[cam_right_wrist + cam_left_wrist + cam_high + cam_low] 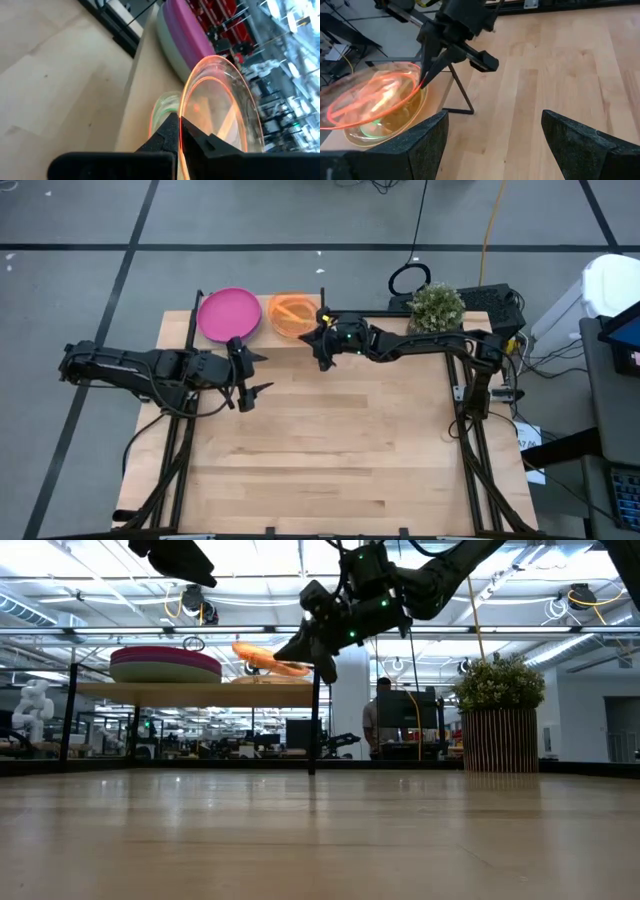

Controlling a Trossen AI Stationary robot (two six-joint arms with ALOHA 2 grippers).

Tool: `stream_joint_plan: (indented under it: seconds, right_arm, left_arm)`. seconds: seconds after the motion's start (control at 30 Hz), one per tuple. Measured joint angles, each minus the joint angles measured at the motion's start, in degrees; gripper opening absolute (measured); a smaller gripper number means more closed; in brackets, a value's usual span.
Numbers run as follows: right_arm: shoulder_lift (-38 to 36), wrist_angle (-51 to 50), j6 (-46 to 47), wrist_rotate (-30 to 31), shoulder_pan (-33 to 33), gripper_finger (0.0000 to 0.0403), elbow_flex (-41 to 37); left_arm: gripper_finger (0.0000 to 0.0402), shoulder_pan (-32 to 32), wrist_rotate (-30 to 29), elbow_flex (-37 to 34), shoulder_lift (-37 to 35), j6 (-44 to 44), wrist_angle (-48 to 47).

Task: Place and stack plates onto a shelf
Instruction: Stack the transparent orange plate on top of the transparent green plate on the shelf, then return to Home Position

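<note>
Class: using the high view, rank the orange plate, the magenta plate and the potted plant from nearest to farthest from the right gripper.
1. Orange plate, pinched by the right gripper, above the shelf.
2. Magenta plate, further left on the shelf.
3. Potted plant, opposite side, at the table's back edge.

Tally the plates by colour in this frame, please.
magenta plate: 1
pale teal plate: 1
orange plate: 1
green plate: 1
Total: 4 that can be told apart. The stacks may hide more.
</note>
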Motion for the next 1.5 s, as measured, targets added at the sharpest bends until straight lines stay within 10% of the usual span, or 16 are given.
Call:
stream_joint_plan:
  seconds: [0.87, 1.5]
  right_arm:
    - [-4.1, -5.5, 12.3, 0.6, 0.2, 0.0095, 0.1]
    - [-30.5, -19.1, 37.2, 1.1, 13.3, 0.0007, -12.2]
  left_arm:
    - [0.0321, 0.0, 0.0, 0.0, 0.3, -1.2, 2.4]
    - [0.0270, -7.2, -0.9, 0.0, 0.0, -3.2, 12.8]
